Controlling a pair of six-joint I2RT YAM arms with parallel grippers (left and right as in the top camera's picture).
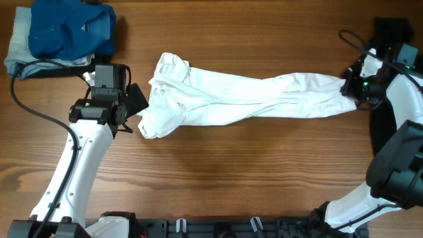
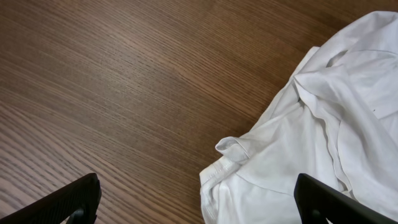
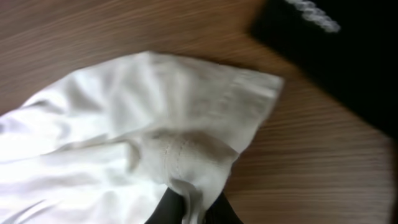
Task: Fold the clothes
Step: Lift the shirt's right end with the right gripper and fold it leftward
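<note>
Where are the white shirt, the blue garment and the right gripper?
white shirt (image 1: 251, 96): overhead view, middle of its body.
blue garment (image 1: 69, 30): overhead view, its middle.
right gripper (image 1: 347, 87): overhead view, fingertips pinching shirt.

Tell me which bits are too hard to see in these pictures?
Overhead: the stack under the blue garment is mostly covered by it.
Right wrist: the black thing is blurred and cannot be identified.
Right wrist: the right fingers are mostly buried under the white shirt.
Left wrist: the shirt runs off the right edge.
</note>
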